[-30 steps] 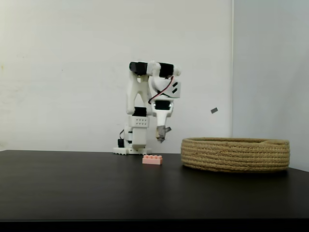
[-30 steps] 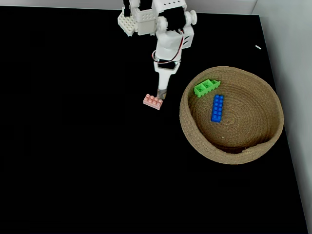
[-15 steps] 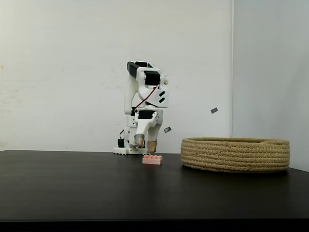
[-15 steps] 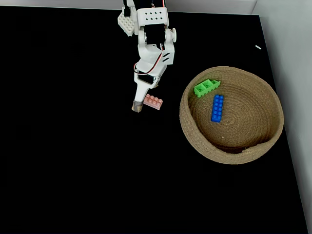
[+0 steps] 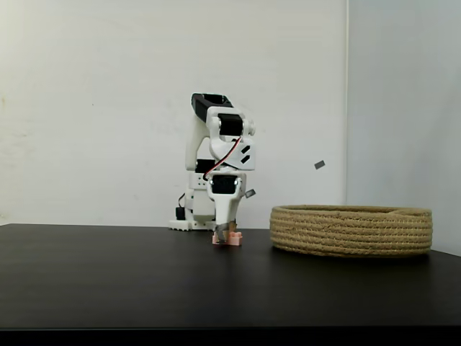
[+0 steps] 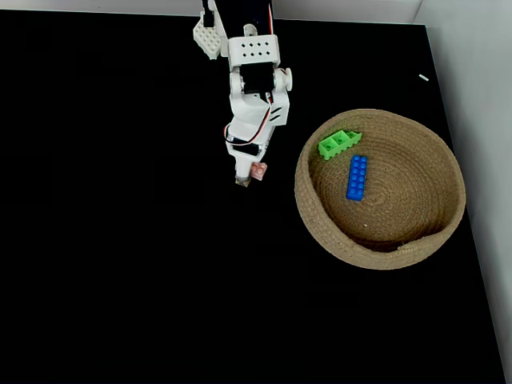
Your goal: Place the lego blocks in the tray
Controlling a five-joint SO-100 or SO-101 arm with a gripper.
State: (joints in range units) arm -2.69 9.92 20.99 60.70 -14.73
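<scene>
Two bricks, green (image 6: pixel 339 143) and blue (image 6: pixel 356 177), already lie in the rope tray (image 6: pixel 318 223). Pink brick (image 6: pixel 258 170) sits on the bench (image 6: pixel 120 240), directly under my end effector (image 6: pixel 244 178), mostly covered from above; long axis hard to read. Fingers straddle it low in the side view (image 5: pixel 226 235), but can't tell if they're pinching yet. Tray is just right of it in both fixed views; low rim is the only obstacle.

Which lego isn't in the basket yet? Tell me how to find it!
Find the big round rope basket on the black table. Just left of it, under the white arm's fingers, sits the pink lego. It's the only pink one; the green and blue ones lie inside.
</scene>
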